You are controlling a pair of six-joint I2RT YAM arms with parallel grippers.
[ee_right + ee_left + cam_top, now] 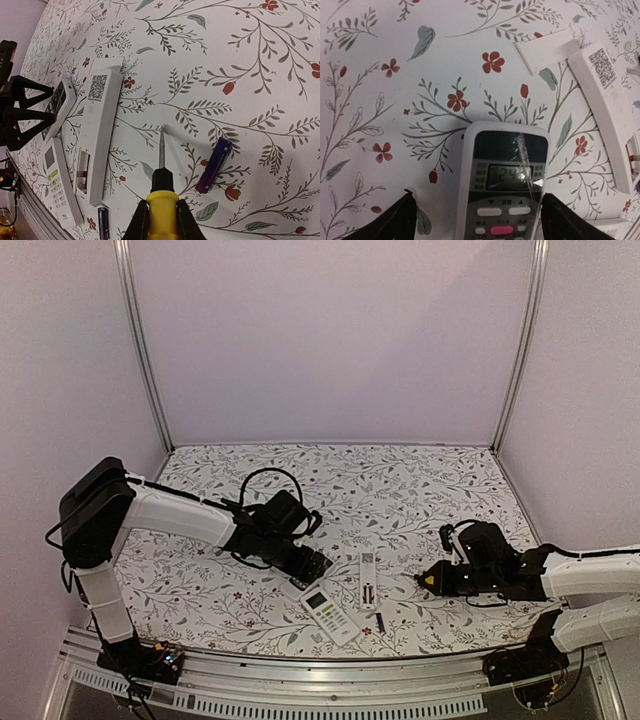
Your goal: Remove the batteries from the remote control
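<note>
The left gripper (476, 196) stands wide, one finger on either side of the grey-faced remote (505, 195) without closing on it, so nothing is held. In its wrist view a loose battery cover (547, 50) lies at 1 o'clock. At 3 o'clock is the face-down remote (97, 125), QR label up. Its compartment (82, 172) is open with something reddish inside, perhaps a cell not yet out. In the top view a white remote (330, 612) lies at its 7 o'clock.

One dark battery (103, 220) rests on the table (420, 480) off the face-down remote's 6 o'clock end. A purple-blue battery (214, 165) lies at 3 o'clock of the tool's shaft, near it.

The right gripper (162, 225) is clamped on a yellow-handled screwdriver (162, 200).

The batteries look light, rigid and smooth — likely to roll. I would pinch one across its middle, fingers square to its length.
</note>
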